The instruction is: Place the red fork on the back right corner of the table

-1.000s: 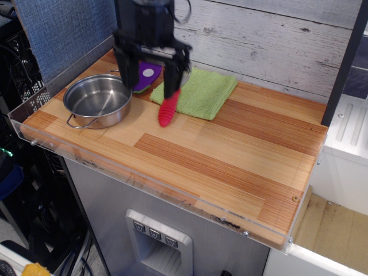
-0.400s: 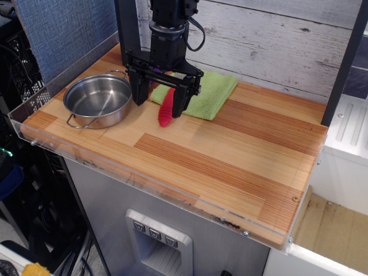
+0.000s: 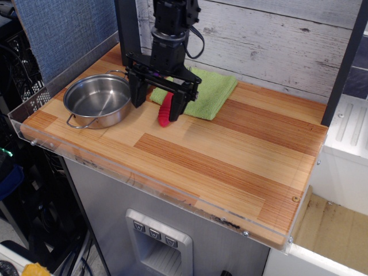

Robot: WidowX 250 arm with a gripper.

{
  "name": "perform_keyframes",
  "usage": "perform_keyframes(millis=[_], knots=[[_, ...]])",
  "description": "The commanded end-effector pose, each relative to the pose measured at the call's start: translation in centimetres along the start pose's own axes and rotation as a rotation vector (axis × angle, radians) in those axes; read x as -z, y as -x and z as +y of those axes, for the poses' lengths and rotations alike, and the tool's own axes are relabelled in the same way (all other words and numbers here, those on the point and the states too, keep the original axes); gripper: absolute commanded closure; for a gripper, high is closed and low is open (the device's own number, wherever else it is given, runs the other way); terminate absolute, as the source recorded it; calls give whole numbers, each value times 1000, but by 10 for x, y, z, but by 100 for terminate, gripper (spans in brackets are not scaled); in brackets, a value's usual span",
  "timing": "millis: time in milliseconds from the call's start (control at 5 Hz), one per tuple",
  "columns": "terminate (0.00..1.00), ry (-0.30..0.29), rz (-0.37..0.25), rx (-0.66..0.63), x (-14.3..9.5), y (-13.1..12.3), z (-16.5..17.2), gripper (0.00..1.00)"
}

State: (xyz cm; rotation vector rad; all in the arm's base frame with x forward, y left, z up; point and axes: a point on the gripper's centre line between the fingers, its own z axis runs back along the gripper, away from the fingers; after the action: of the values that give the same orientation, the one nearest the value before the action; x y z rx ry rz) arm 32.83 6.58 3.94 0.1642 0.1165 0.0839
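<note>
The red fork (image 3: pixel 165 111) lies on the wooden table (image 3: pixel 230 152) at the back left, its ribbed handle pointing toward the front and its tines hidden under the gripper on the edge of a green cloth. My gripper (image 3: pixel 156 103) is down at table level over the fork. Its jaws are wide apart and the handle sits between them, close beside the right finger (image 3: pixel 176 105). The left finger (image 3: pixel 137 95) stands near the pot. The jaws do not clamp the fork.
A steel pot (image 3: pixel 98 99) with loop handles stands at the left, just beside the left finger. A green cloth (image 3: pixel 211 92) lies behind and right of the fork. A clear acrylic rim (image 3: pixel 155 190) runs along the table's edges. A plank wall stands behind.
The gripper has come down from above the fork to table level, with its jaws on either side of the handle. The purple utensil is now hidden behind it. The fork has not moved.
</note>
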Motion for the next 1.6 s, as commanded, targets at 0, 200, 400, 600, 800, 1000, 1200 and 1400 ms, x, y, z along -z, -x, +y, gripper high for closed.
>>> perform_keyframes(millis=[0, 200, 400, 600, 800, 1000, 1200, 1400], knots=[[0, -34, -11, 5, 2, -11, -4, 0], [0, -47, 11, 12, 13, -15, -3, 0], [0, -53, 28, 10, 22, -20, -2, 0], [0, -49, 53, 6, 32, -25, -5, 0], [0, -49, 64, 4, 38, -27, -4, 0], [0, -47, 72, -15, 42, -26, -2, 100], [0, -52, 74, -18, 41, -24, -2, 100], [0, -55, 74, -18, 42, -21, -3, 100]])
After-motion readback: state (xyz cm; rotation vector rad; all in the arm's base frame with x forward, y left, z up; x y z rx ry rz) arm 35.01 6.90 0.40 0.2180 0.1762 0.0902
